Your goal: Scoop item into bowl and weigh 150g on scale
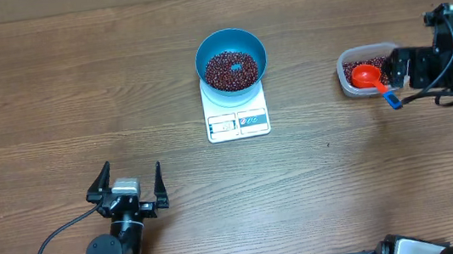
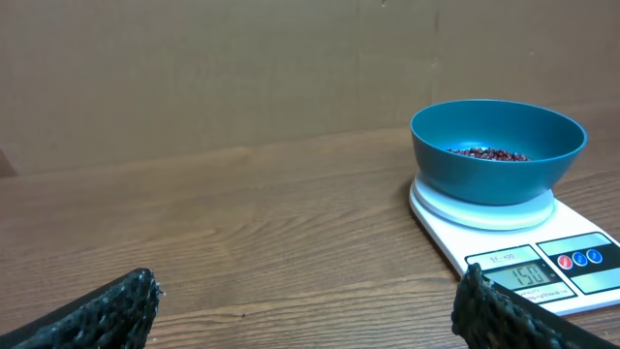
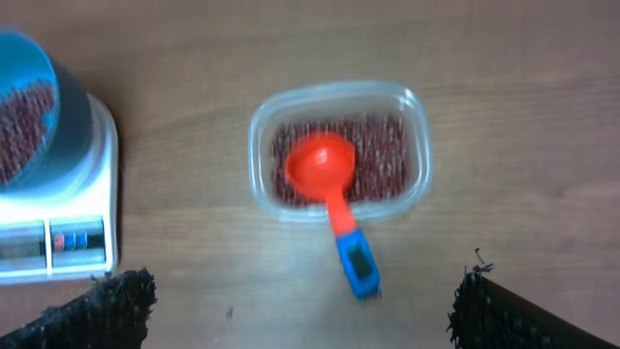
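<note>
Shows the left end effector (image 1: 132, 166) at the near left, fingers spread wide apart and clamped on nothing, poised over bare wooden bench (image 1: 35, 97). Points past the scale, seen from the left wrist view off to the right.

Finds the white kitchen scale (image 1: 237, 122) farther in, near the middle of the bench, display edge facing near. Reads 150 on the display in the left wrist view. Carries the blue bowl (image 1: 204, 54) on its far half, with the dark red-brown beans (image 1: 231, 70) heaped inside.

Places a clear plastic tub (image 1: 344, 73) well apart to the right, also partly filled with beans. Holds a red measuring scoop (image 1: 366, 76) resting on those beans, blue handle jutting over the near right rim.

Sets the right end effector (image 1: 394, 72) high above the tub's right side, fingers fully apart, gripping nothing.
</note>
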Controlling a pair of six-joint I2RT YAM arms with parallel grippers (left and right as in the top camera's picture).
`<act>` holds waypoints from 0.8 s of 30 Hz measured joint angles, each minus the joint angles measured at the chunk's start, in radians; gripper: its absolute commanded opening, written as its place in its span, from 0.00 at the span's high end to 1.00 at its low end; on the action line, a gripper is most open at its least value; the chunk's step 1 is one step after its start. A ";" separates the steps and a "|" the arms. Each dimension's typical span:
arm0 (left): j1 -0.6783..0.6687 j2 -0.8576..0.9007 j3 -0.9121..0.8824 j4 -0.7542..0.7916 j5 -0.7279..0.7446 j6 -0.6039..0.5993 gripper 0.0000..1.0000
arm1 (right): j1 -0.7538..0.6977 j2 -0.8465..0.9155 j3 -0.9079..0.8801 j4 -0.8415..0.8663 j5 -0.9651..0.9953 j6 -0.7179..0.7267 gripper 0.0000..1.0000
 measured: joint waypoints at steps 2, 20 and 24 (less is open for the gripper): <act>0.000 0.000 0.000 0.000 0.000 0.000 0.00 | 0.000 -0.020 -0.033 0.073 -0.006 0.029 0.00; 0.000 0.000 0.000 -0.001 -0.007 0.000 0.00 | 0.119 -0.498 -0.729 0.905 -0.023 0.179 0.00; 0.000 0.000 0.000 -0.001 -0.007 0.000 0.00 | 0.168 -0.629 -0.937 1.128 -0.025 0.183 0.00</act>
